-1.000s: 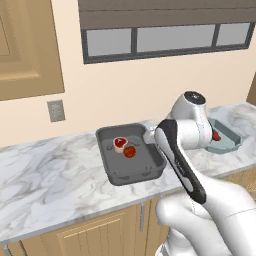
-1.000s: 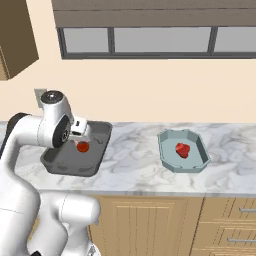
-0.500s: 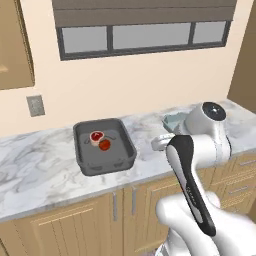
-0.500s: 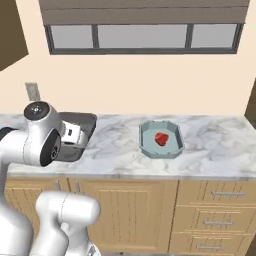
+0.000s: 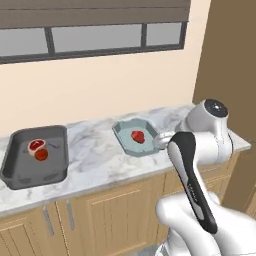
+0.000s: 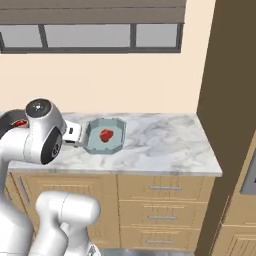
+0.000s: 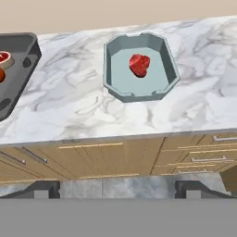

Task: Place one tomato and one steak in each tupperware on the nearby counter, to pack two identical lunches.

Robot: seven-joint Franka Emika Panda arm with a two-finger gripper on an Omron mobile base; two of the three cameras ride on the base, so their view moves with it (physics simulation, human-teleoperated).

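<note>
From my station I see the white-and-grey marbled stone counter (image 5: 95, 155) running above light wooden cabinet doors and drawers (image 6: 165, 200). On it sits the small pale teal tupperware with cut corners (image 5: 121, 137), and inside it lies one plain deep red raw steak (image 5: 138, 136), roughly at the middle of the box floor; in the hand view that same teal box (image 7: 115, 69) holds the steak (image 7: 140, 65) slightly toward its far side. Well apart from it, toward the left end of the counter in the left base view, is the larger dark grey rectangular tupperware with rounded corners (image 5: 55, 172). It contains a pink-red steak with a white fat rim (image 5: 36, 145) and, touching or just beside it, a small glossy red-orange tomato (image 5: 41, 155). In the hand view the grey box (image 7: 21, 78) is cut by the left edge, with the rimmed steak (image 7: 4, 59) and a sliver of the tomato (image 7: 1, 74) just showing. My gripper (image 7: 118, 187) hangs out in front of the counter edge, looking down at the cabinet fronts and the teal box; its two dark finger tips (image 7: 41, 189) stand at the far corners of the view, so the jaws are spread wide and hold nothing. The white arm (image 5: 192, 170) rises beside the teal box in the left base view.
</note>
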